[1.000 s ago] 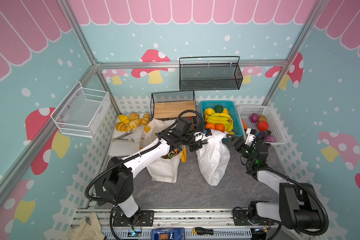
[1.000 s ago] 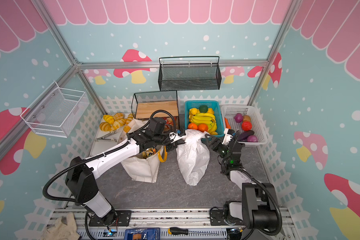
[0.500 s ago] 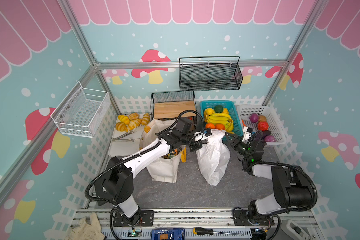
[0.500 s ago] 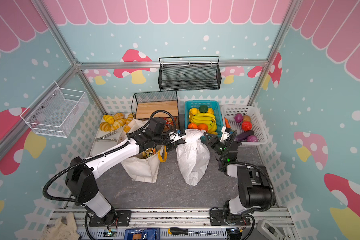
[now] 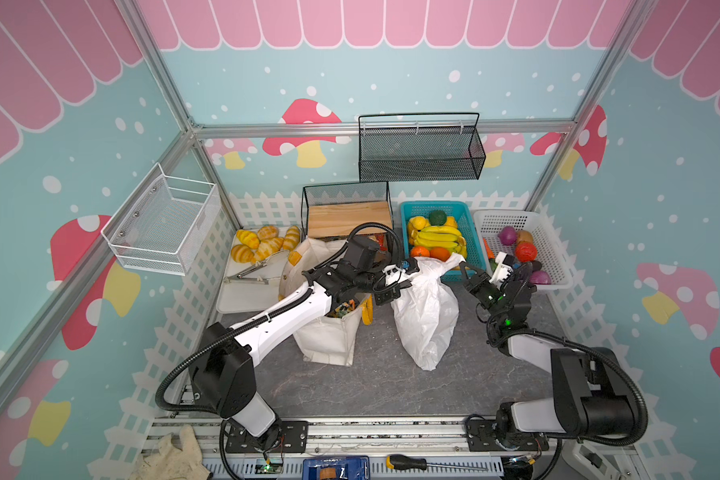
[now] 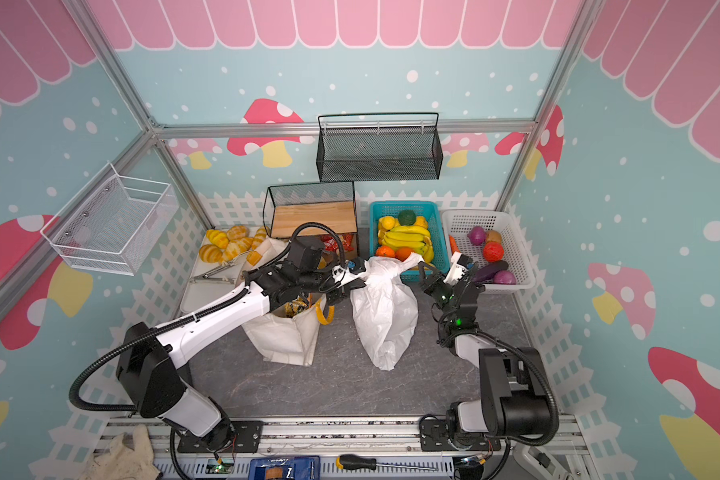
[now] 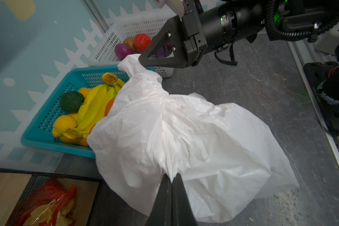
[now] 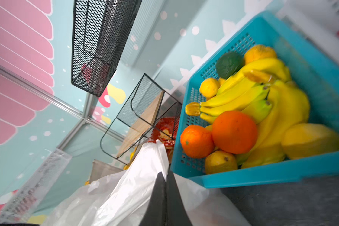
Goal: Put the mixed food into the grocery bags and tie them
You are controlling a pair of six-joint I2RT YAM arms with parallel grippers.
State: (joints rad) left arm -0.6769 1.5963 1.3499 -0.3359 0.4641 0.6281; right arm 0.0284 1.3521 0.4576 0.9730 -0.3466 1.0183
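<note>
Pinching thin crinkly white plastic carrier bag: left pincer clamped on its crumpled edge, right pincer clamped on its twisted top strip.

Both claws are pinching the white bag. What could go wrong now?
1. The white plastic bag is thin. Pulled between the left gripper and right gripper, a pinched corner might tear or slip free.
2. Its top lies against the blue basket, so tugging may drag that.
3. The left arm crosses the open canvas tote and might tip it.
</note>
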